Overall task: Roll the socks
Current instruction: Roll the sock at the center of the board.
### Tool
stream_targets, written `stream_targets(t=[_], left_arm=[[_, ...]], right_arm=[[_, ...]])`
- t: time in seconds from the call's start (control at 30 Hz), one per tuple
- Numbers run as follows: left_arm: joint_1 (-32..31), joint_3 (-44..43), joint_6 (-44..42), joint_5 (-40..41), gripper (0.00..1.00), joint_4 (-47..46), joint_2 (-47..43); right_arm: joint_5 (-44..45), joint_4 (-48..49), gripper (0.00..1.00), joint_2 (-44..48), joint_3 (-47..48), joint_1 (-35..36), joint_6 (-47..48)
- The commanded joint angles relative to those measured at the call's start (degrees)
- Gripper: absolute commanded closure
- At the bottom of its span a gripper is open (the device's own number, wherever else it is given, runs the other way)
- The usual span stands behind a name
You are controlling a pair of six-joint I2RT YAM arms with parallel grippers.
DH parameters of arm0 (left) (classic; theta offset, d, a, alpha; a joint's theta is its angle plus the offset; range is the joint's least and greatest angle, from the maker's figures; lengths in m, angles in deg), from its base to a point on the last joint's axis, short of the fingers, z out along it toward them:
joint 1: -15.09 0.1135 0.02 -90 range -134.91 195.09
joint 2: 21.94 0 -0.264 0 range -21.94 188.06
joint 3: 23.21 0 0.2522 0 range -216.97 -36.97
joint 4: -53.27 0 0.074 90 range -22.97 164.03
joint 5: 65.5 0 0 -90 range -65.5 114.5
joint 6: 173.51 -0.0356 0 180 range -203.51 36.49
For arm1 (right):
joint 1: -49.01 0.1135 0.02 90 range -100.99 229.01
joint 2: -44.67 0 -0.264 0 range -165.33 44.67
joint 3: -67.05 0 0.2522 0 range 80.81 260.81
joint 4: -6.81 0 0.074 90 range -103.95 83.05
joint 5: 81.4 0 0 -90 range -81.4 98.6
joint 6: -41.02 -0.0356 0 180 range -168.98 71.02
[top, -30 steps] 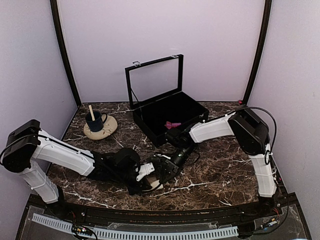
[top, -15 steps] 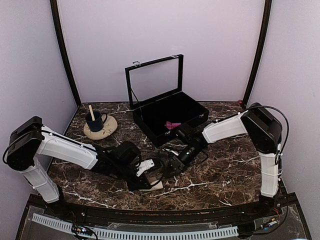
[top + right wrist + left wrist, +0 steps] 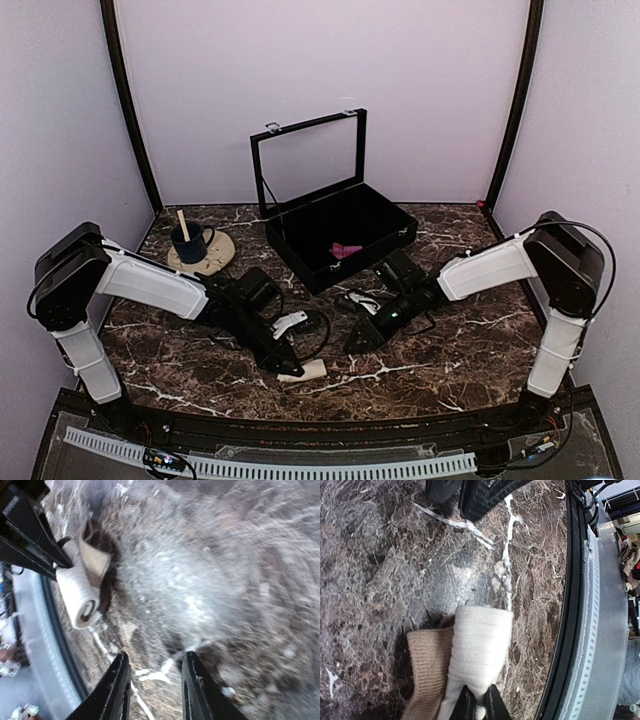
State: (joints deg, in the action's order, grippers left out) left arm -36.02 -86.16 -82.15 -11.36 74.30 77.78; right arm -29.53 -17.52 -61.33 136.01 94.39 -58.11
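A rolled cream sock (image 3: 481, 641) lies on the marble bench (image 3: 460, 345) in front of the black case (image 3: 385, 215), close to the bench's near edge, with two robot arms reaching in below the case's raised lid (image 3: 310, 123). The left arm (image 3: 150, 285) comes in low from the left of the case. The left jaws are closed to a narrow slit on one end of the roll, with a fold of pale cloth pinched between the two fingers (image 3: 466, 706). A tan ribbed cuff (image 3: 427, 662) sticks out from the side of the roll and rests flat on the stone. The right arm (image 3: 485, 270) stretches across from the right of the case, its tip down near the bench in front of the case and a little apart from the sock. The right jaws stand well parted, with only bare marble between the fingers (image 3: 119, 690), and in that wrist view the roll shows beyond them, its spiral end turned toward the camera. Inside the case, near its front wall, lies a small magenta shape, apparently the pink sock (image 3: 347, 250). Left of the case, toward the back of the bench, a beige saucer (image 3: 215, 262) carries a dark blue cup (image 3: 188, 244) with a pale stick (image 3: 183, 223) standing upright in it.
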Motion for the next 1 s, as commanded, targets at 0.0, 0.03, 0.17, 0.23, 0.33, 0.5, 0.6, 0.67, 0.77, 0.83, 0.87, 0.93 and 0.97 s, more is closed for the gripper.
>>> stream_targets(t=[0.0,0.03,0.17,0.23,0.33,0.5,0.6,0.67,0.77,0.83,0.87,0.93,0.97], left_arm=[[1.00,0.20,1.05,-5.39,1.00,7.19,2.15],[1.34,0.03,1.01,-6.00,1.00,7.42,2.33],[2.29,-1.03,-0.03,-8.88,1.00,9.68,3.97],[2.70,-1.80,-0.89,-9.73,1.00,11.13,5.02],[3.24,-2.88,-1.89,-10.77,1.00,12.92,6.34],[3.97,-3.85,-3.14,-12.28,1.00,14.59,7.77],[4.27,-4.10,-3.73,-12.80,1.00,15.34,8.49],[4.50,-4.36,-4.18,-13.14,1.00,15.78,8.94],[4.68,-4.53,-4.73,-13.44,1.00,16.47,9.38],[4.75,-4.53,-5.07,-13.69,1.00,16.70,9.51],[4.79,-4.51,-5.25,-13.80,1.00,16.83,9.60],[4.79,-4.47,-5.69,-13.96,1.00,17.19,9.76],[4.79,-4.44,-5.92,-13.90,1.00,17.43,9.85]], right_arm=[[10.55,8.16,0.67,5.66,-4.69,1.13,-0.11],[12.53,9.11,0.68,6.89,-6.15,1.61,0.15],[21.94,12.02,0.68,11.62,-10.00,5.49,2.86],[26.55,12.95,0.68,13.35,-11.18,8.50,4.86],[33.65,14.08,0.68,14.32,-12.34,13.48,7.95],[43.53,15.59,0.67,17.68,-13.03,21.48,12.31],[47.06,15.54,0.66,17.93,-12.70,25.43,15.07],[48.29,15.26,0.64,17.70,-12.18,27.47,16.67],[48.63,14.42,0.61,16.53,-10.88,29.72,18.55],[48.65,13.59,0.60,15.25,-9.68,31.05,19.67],[48.78,13.19,0.59,14.35,-8.89,31.55,20.44],[49.02,12.86,0.58,12.36,-7.40,32.43,21.49],[48.94,12.81,0.57,11.62,-6.75,32.74,21.95]])
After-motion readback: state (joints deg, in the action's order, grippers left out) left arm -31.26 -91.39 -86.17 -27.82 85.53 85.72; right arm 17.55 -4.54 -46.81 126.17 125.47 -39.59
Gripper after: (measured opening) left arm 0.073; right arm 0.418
